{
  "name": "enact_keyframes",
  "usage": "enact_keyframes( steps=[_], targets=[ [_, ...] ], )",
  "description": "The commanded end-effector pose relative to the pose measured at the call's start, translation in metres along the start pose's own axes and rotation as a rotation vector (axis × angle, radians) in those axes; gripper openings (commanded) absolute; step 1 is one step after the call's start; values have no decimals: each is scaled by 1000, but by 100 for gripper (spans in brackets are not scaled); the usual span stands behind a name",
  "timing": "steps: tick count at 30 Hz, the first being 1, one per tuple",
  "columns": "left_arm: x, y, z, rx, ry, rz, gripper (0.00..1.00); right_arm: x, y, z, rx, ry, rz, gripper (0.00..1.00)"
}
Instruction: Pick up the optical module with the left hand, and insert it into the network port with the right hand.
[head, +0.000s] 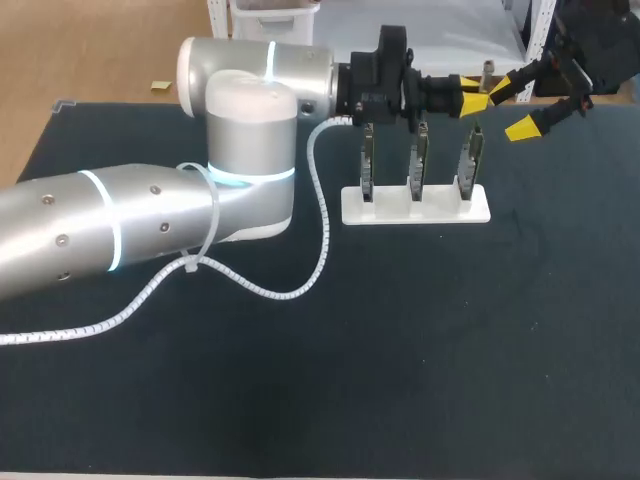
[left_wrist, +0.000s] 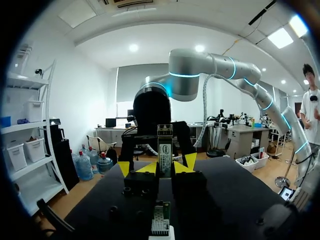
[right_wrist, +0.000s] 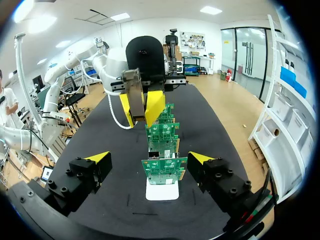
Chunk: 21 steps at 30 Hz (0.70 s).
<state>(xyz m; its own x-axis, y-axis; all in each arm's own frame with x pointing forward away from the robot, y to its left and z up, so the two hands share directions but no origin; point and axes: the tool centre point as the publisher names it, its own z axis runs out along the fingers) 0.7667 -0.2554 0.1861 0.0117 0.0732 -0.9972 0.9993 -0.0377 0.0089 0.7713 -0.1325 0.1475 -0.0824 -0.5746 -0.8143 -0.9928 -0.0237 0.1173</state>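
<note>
**One module, three boards, two grippers**

The left gripper (left_wrist: 164, 170) is clamped on the single optical module (left_wrist: 164, 150), above the rightmost of three circuit boards (head: 418, 160). They stand in one white base (head: 415, 207), far across the table (head: 400, 380). The right gripper (right_wrist: 150, 159) gapes wide, holding nothing, just right of them.

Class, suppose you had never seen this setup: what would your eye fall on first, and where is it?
First, the big silver left arm stretches across the table from the left, the left claw at its end shut on the optical module. Next, three green circuit boards stand in a row on a white base, with the right claw open at the row's end.
</note>
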Motion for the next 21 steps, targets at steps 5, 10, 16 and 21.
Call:
enact_keyframes(
  steps=[5, 10, 16, 21],
  targets=[
    [1, -2, 2, -20, -13, 2, 0, 0, 2, 0, 5, 1, -1, 100],
    [4, -3, 2, -27, -13, -4, 0, 0, 2, 0, 5, 1, -1, 100],
    [7, -3, 3, -33, -9, -14, 0, 0, 2, 0, 5, 1, -1, 100],
    [6, -3, 5, -35, -6, -11, 0, 0, 2, 0, 5, 1, -1, 100]
  ],
)
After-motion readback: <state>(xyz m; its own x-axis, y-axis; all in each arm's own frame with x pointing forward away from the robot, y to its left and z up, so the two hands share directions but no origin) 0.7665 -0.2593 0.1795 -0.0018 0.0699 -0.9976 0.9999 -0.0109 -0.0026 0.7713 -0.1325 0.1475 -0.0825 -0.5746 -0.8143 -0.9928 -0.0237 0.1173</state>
